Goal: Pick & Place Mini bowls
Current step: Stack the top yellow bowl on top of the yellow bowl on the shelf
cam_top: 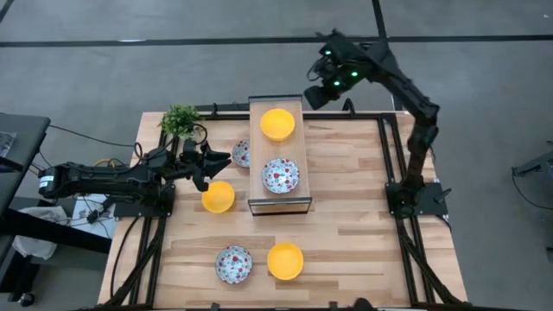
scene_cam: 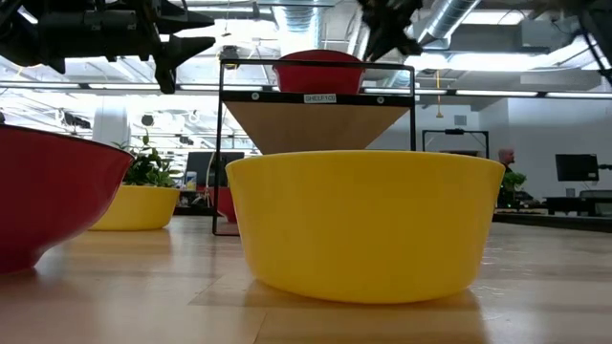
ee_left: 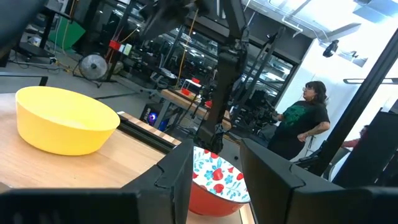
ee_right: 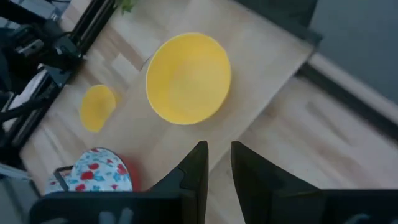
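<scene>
Six mini bowls show in the high view. A yellow bowl (cam_top: 277, 123) and a floral bowl (cam_top: 280, 175) stand on top of the wooden shelf (cam_top: 298, 204). A second floral bowl (cam_top: 241, 154) and a yellow bowl (cam_top: 218, 197) rest on the table left of the shelf. Another floral bowl (cam_top: 234, 263) and yellow bowl (cam_top: 285, 260) sit near the near edge. My left gripper (cam_top: 223, 160) hovers open over the table left of the shelf; a floral bowl (ee_left: 217, 180) shows beyond its fingers. My right gripper (ee_right: 219, 162) hangs narrowly open just right of the shelf's far end, holding nothing.
A small green potted plant (cam_top: 180, 121) stands at the table's far left corner, close behind my left arm. Black frame rails (cam_top: 404, 207) run along the table's sides. In the low view a yellow bowl (scene_cam: 363, 225) fills the foreground. A person (ee_left: 305, 121) stands in the room beyond.
</scene>
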Controlling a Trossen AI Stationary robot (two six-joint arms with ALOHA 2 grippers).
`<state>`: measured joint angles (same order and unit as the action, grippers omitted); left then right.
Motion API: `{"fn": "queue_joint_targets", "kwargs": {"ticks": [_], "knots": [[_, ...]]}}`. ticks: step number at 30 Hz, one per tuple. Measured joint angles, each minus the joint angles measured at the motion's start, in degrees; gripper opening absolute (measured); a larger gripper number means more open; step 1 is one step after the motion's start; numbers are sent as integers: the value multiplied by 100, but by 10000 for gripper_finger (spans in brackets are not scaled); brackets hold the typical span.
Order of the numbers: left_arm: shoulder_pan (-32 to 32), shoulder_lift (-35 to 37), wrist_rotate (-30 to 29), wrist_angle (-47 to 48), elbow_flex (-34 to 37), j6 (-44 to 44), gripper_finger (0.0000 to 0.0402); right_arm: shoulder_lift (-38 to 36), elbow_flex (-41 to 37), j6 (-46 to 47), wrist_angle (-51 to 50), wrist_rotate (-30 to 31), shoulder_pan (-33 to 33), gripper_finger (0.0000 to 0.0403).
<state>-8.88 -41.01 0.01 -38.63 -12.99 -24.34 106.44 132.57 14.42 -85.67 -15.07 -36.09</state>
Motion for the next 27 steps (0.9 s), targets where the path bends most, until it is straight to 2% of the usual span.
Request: {"fn": "queue_joint_targets", "kwargs": {"ticks": [8, 16, 24, 27], "knots": [[0, 0, 0, 2, 0, -17, 131, -807, 0, -493, -91, 648, 235, 60], [0, 1, 0, 2, 0, -17, 131, -1267, 0, -961, -97, 673, 434, 60], [0, 0, 2, 2, 0, -19, 131, -1364, -10, -1117, -94, 819, 445, 60], [0, 0, 1, 2, 0, -17, 131, -1412, -338, -1152, 165, 815, 520, 60]]}}
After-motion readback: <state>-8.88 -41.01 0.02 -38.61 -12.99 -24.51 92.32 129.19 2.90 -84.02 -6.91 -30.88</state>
